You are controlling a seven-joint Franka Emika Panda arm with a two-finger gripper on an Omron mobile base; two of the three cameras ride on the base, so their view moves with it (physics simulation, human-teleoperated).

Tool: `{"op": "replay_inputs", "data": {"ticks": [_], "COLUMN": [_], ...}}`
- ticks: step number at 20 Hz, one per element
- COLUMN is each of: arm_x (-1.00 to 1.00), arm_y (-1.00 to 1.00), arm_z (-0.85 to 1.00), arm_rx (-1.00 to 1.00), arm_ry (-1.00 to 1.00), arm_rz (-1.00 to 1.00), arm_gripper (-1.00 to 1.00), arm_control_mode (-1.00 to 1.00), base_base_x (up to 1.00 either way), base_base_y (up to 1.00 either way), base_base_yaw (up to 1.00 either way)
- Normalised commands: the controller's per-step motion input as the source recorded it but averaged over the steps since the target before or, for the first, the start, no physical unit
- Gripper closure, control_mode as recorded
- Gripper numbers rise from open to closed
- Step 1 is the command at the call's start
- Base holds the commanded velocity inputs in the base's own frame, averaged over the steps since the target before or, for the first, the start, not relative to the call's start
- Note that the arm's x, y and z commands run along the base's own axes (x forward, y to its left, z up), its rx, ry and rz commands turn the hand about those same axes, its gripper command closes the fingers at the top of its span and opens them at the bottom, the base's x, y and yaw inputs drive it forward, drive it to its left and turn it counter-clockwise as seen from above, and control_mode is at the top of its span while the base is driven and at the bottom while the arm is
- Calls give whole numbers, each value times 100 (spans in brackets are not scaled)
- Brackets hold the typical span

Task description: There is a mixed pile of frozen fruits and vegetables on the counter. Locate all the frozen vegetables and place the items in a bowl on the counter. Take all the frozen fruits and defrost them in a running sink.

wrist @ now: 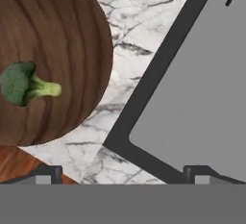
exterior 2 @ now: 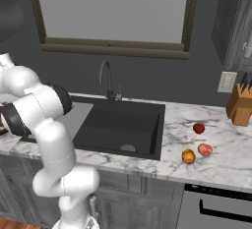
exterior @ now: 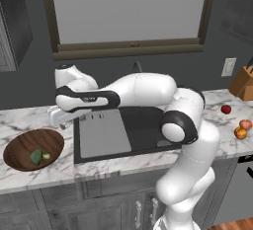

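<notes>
The dark wooden bowl (exterior: 22,147) sits on the marble tabletop (exterior: 113,162) left of the black sink (exterior 2: 123,125), holding a green broccoli floret (wrist: 21,83). The end effector (wrist: 122,172) hangs open and empty between bowl and sink.

Marble counter (exterior: 123,162) bears wooden bowl (exterior: 20,157), three round items (exterior 2: 198,128), knife block (exterior 2: 239,106)

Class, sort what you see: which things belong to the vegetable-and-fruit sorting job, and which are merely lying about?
Belongs to the job:
bowl
broccoli
red item
two fruits
sink

Lying about:
knife block
wall socket
</notes>
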Motion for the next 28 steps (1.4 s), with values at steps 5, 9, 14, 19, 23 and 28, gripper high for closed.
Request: {"op": "replay_inputs", "data": {"ticks": [5,9,14,19,23,28], "arm_x": [3,3,3,6,4,3], "arm_y": [-37,-30,-32,-38,-40,-46], "arm_z": [6,0,0,2,1,4], "arm_rx": [0,0,0,0,0,0], "arm_ry": [1,0,1,2,3,3], "arm_rz": [-13,-15,-15,-12,-13,-9], "arm_gripper": [-100,-100,-100,-100,-100,-100], "arm_control_mode": [-100,-100,-100,-100,-100,-100], "base_base_x": [0,0,0,0,0,0], "base_base_y": [0,0,0,0,0,0], "base_base_yaw": [0,0,0,0,0,0]}}
